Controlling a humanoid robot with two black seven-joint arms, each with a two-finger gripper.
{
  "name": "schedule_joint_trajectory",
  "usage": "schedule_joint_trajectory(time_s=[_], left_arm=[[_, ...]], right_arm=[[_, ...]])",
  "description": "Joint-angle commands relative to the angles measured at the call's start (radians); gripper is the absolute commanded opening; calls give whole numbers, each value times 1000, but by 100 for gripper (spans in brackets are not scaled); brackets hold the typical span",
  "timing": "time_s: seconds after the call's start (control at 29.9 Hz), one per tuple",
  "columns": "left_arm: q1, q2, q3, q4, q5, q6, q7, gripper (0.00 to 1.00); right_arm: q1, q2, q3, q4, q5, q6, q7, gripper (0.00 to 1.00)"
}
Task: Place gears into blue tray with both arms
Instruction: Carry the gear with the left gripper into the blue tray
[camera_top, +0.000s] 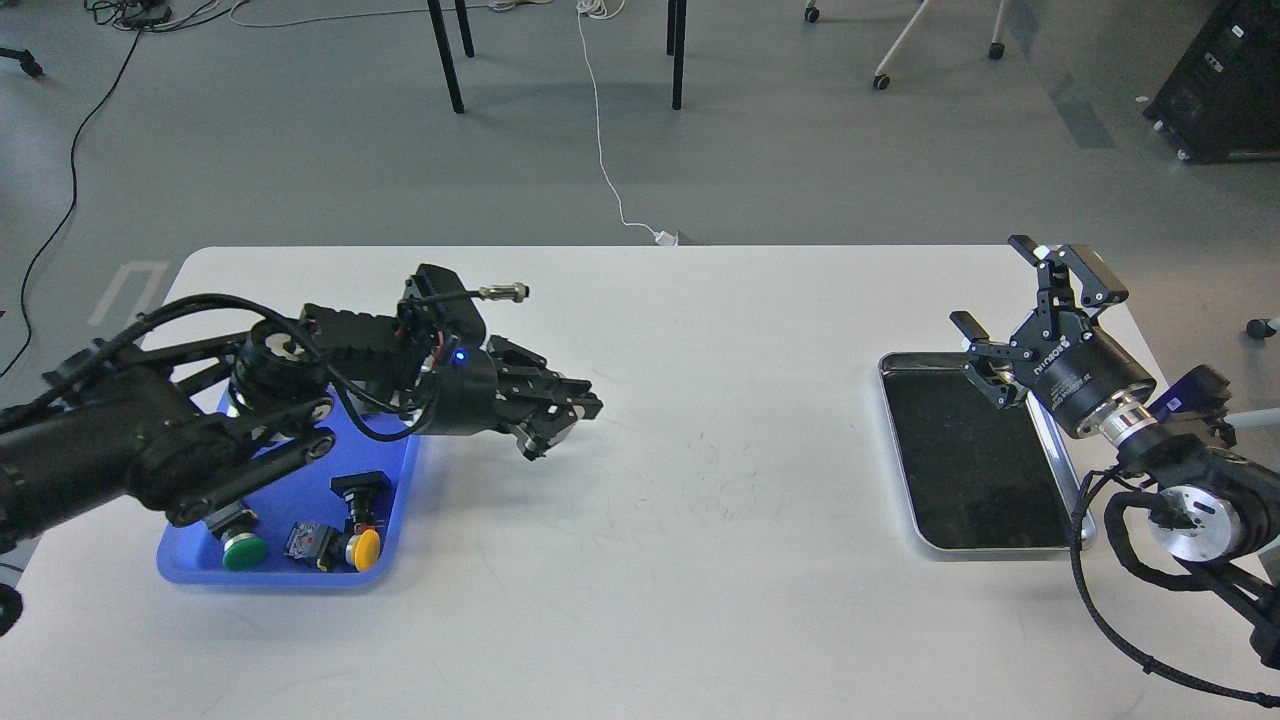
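Note:
My left gripper (572, 418) hangs above the table just right of the blue tray (395, 520), its fingers shut. The gear it closed on is hidden between them, and the spot where it lay is bare. The left arm crosses over the tray's far half and hides it. At the far right my right gripper (993, 282) stands open with nothing between its fingers, over the far right corner of the steel tray (975, 460).
A green-capped push-button (243, 550), a yellow-capped one (365, 548) and a small dark part lie in the blue tray's near half. The steel tray's black inside holds nothing. A white cable runs across the floor beyond the table's far edge.

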Motion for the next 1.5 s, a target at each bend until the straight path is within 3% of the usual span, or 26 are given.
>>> schedule_joint_trajectory(time_s=[0.0, 0.13, 0.23, 0.47, 1.14, 1.24, 1.37, 1.47], left_arm=[[5, 143, 2, -5, -48, 0, 0, 14], [31, 221, 12, 42, -123, 0, 0, 15], [53, 214, 14, 157, -155, 5, 0, 15], [117, 211, 17, 294, -155, 11, 0, 15], [199, 134, 12, 406, -194, 51, 0, 25], [199, 134, 16, 409, -195, 74, 0, 38], [197, 132, 17, 410, -195, 77, 0, 79], [191, 136, 6, 409, -195, 77, 0, 84]], right_arm=[[3, 5, -2, -1, -2, 0, 0, 97], [2, 5, -3, -1, -2, 0, 0, 97], [-2, 7, -5, -2, -2, 0, 0, 97], [-3, 7, -17, 1, -2, 0, 0, 97], [-5, -7, -17, 1, -2, 0, 0, 98], [-5, -6, -17, 1, -2, 0, 0, 98], [-5, -2, -18, 9, -2, 0, 0, 97], [-5, -2, -20, 13, -2, 0, 0, 97]])
